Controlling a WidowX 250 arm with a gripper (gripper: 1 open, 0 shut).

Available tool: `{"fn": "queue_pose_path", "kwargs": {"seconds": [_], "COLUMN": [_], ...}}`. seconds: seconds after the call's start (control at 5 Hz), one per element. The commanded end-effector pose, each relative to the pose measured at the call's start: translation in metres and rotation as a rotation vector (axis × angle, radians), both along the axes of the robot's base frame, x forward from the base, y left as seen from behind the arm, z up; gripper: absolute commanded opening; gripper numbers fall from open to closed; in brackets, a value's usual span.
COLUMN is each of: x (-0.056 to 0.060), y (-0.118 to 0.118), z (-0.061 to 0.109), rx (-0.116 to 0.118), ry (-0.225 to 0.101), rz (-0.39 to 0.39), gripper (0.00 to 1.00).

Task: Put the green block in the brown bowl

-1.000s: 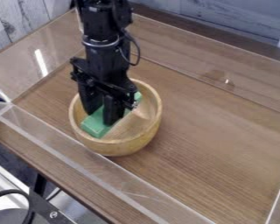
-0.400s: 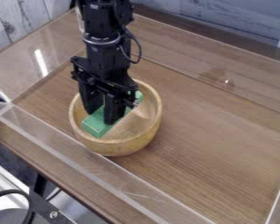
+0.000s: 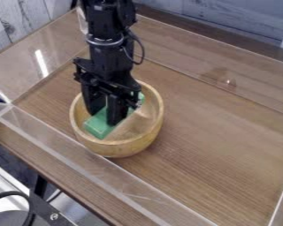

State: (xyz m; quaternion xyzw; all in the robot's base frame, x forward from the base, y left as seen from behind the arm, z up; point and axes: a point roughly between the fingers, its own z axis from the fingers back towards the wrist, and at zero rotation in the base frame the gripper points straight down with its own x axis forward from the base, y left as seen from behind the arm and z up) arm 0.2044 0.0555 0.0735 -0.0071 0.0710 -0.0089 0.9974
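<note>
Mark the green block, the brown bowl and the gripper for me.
green block (image 3: 100,124), camera view, on its lower end inside the bowl
brown bowl (image 3: 141,139), camera view, on its front right rim
gripper (image 3: 114,113), camera view, between its fingers, at the block

Matte green block (image 3: 103,124); grainy light wooden brown bowl (image 3: 147,137); smooth wood-grain table (image 3: 215,132); glossy clear walls (image 3: 61,168)

The arm's upper part ran off the top edge of the frame, left of centre. The gripper (image 3: 113,113) reached down into the brown bowl (image 3: 141,137) and covered much of the green block (image 3: 99,126); whether its fingers touched the block or stood just apart could not be made out. The table (image 3: 215,132) was cut off at the right and bottom edges.
</note>
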Motion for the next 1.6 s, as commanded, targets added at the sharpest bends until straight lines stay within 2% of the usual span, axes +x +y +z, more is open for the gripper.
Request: {"fn": "queue_pose_path", "kwargs": {"seconds": [0.0, 1.4], "x": [0.0135, 0.0231], "y": [0.0035, 0.0025], "z": [0.0099, 0.0048], "rx": [0.013, 0.001], "ry": [-0.051, -0.037], "rz": [0.002, 0.004], "gripper": [0.0, 0.0]}}
